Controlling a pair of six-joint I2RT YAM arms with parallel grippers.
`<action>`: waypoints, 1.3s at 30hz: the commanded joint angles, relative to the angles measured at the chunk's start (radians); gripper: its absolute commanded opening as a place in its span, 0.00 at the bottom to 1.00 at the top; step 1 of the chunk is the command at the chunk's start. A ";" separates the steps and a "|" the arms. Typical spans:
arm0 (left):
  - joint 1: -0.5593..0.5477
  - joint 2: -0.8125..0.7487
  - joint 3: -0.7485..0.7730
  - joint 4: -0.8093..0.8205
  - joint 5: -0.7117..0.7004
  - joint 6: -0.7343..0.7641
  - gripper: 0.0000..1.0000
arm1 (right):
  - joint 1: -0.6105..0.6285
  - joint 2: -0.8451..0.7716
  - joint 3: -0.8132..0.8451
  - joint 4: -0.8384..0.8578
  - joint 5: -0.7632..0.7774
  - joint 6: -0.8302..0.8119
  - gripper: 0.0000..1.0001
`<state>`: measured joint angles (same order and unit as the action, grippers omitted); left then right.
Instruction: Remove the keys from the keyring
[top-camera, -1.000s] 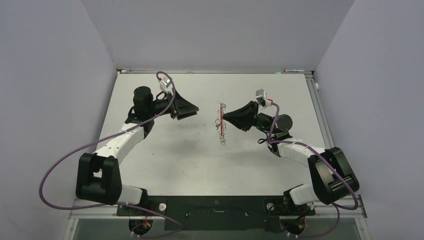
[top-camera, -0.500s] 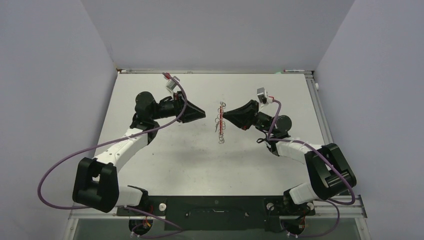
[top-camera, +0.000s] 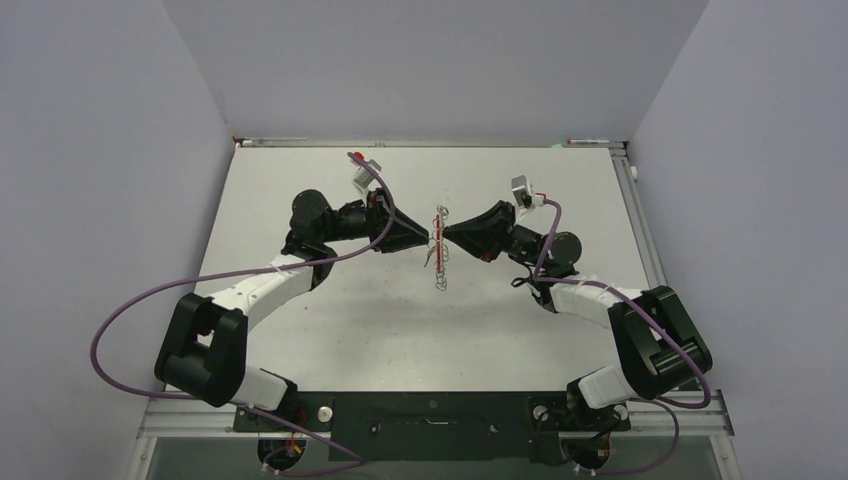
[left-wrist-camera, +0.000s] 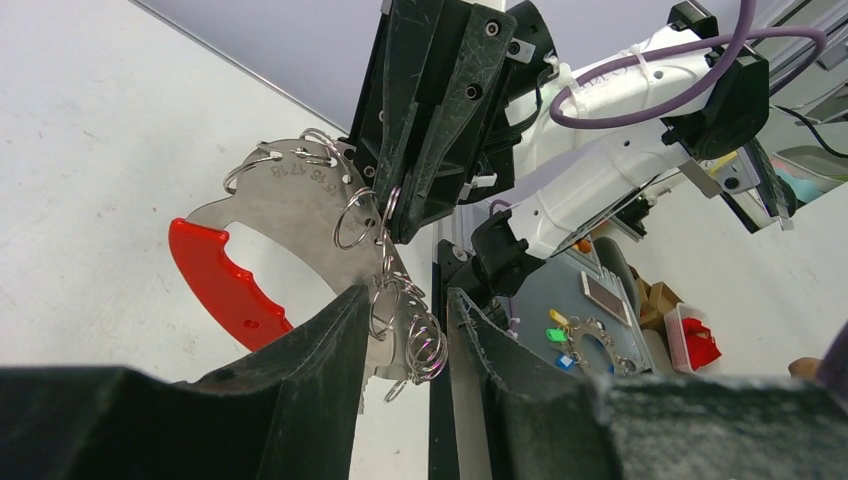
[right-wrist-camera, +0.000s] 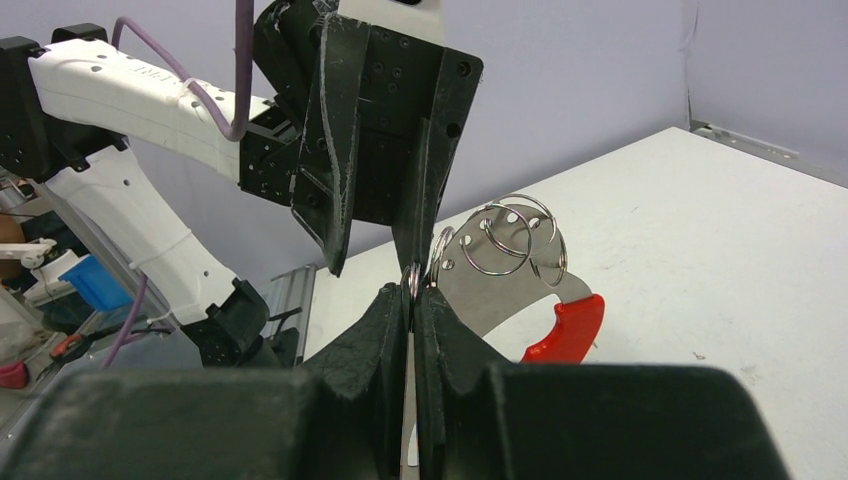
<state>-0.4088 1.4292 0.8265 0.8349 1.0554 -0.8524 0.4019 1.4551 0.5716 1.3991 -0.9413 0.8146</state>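
The keyring is a flat silver curved plate (left-wrist-camera: 290, 205) with a bright red curved end (left-wrist-camera: 215, 275). Several thin wire rings (left-wrist-camera: 420, 340) hang from holes along its edge. I make out no separate flat keys. It hangs upright above the table's middle (top-camera: 438, 250). My right gripper (right-wrist-camera: 413, 292) is shut on the plate's edge and a ring, with the plate (right-wrist-camera: 490, 290), rings (right-wrist-camera: 500, 240) and red end (right-wrist-camera: 565, 325) just beyond its tips. My left gripper (left-wrist-camera: 405, 300) is open, one finger on each side of the lowest rings. The two grippers meet tip to tip (top-camera: 425, 240) (top-camera: 447, 236).
The white table (top-camera: 400, 320) is walled by grey panels on three sides. Purple cables (top-camera: 130, 320) loop off both arms. The right gripper's black body (left-wrist-camera: 430, 120) shows above the keyring in the left wrist view; the left gripper's body (right-wrist-camera: 380, 150) does so in the right wrist view.
My left arm has moved a little to the right until its open fingers reach the keyring's rings. My right gripper has stayed nearly still, holding the keyring.
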 joint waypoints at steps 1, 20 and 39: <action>-0.015 0.016 0.017 0.061 -0.006 0.012 0.31 | 0.011 0.005 0.011 0.093 0.013 0.010 0.05; -0.044 0.046 0.022 0.142 -0.027 -0.033 0.09 | 0.021 0.012 0.010 0.089 0.009 0.013 0.05; -0.040 -0.004 0.257 -1.002 -0.138 0.712 0.00 | -0.016 0.010 0.050 -0.405 0.057 -0.152 0.57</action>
<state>-0.4324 1.4738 0.9741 0.2626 0.9928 -0.4763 0.4015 1.4681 0.5896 1.1198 -0.9230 0.7631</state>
